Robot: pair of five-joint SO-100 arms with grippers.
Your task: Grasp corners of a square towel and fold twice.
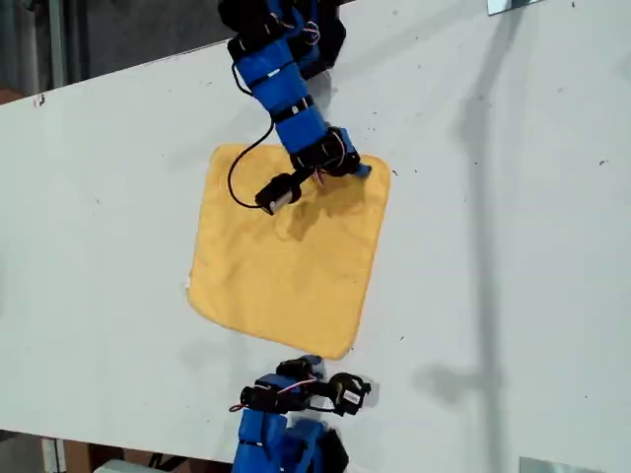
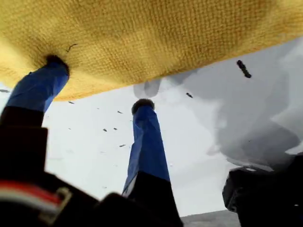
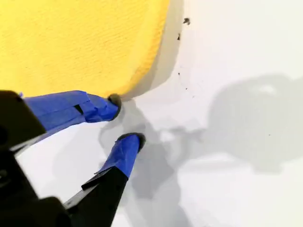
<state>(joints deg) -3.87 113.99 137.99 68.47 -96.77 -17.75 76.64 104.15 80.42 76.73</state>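
The yellow-orange towel [image 1: 286, 256] lies flat on the white table, a small white tag [image 1: 185, 284] at its corner toward the exterior view's left. My first gripper [image 1: 357, 169] is open at the towel's corner [image 1: 383, 169] toward the exterior view's upper right. In the first wrist view, one finger [image 2: 42, 85] presses into the towel [image 2: 156, 38] while the other finger [image 2: 147, 137] rests on bare table. My second gripper [image 1: 315, 363] is open at the lowest corner [image 1: 340, 348]. There, one fingertip [image 3: 106, 106] touches the corner's hem [image 3: 111, 80] and the other [image 3: 128, 144] is on the table.
The white table [image 1: 513, 296] stretches wide toward the exterior view's right, crossed by a long shadow [image 1: 483, 177]. Its edge [image 1: 99, 79] runs along the exterior view's upper left. A camera cable [image 1: 232, 182] loops over the towel beside the first arm.
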